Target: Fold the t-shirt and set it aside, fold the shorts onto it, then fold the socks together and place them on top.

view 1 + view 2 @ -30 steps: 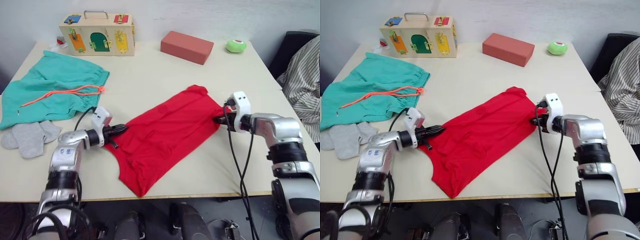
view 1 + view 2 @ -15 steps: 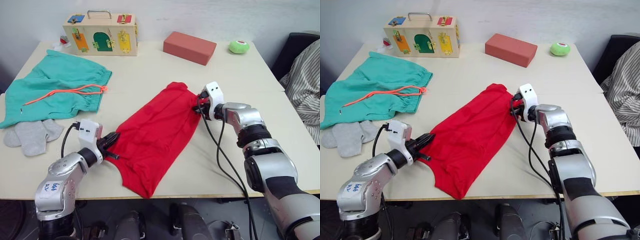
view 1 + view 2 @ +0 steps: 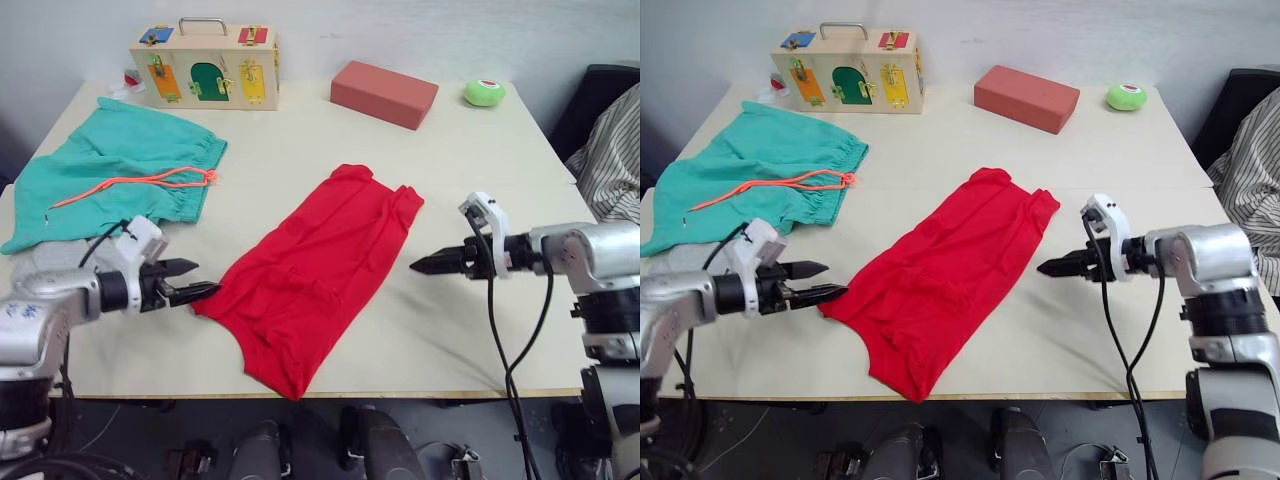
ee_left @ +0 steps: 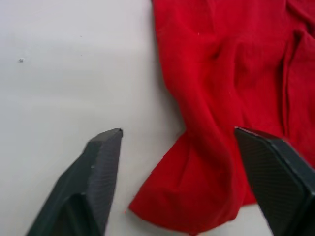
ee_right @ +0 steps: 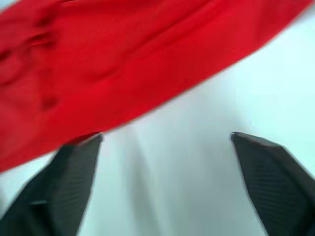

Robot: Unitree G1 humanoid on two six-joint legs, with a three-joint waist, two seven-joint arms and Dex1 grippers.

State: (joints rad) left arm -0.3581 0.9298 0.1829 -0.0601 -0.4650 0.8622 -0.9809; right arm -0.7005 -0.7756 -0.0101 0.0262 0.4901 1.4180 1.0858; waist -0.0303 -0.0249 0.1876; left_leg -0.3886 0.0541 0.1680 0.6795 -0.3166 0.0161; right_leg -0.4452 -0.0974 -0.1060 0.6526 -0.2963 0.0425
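The t-shirt (image 3: 318, 272) lies folded lengthwise in a rumpled diagonal strip across the middle of the bench (image 3: 480, 170). The left hand (image 3: 190, 280) sits wide at the strip's near left corner, the cloth between its fingers, and the right hand (image 3: 428, 265), also wide and holding nothing, hangs just off the far right edge. The shorts (image 3: 115, 180) lie spread at far left, the socks (image 3: 670, 262) just in front of them.

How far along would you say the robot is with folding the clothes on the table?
Early on. Done: the t-shirt lies folded into a long, rumpled strip. In hand: nothing; the left gripper is open at the strip's near-left corner, and the right gripper is open beside its right edge. Left: finishing and setting aside the t-shirt, then the shorts, lying flat, and the socks, partly hidden behind the left arm.
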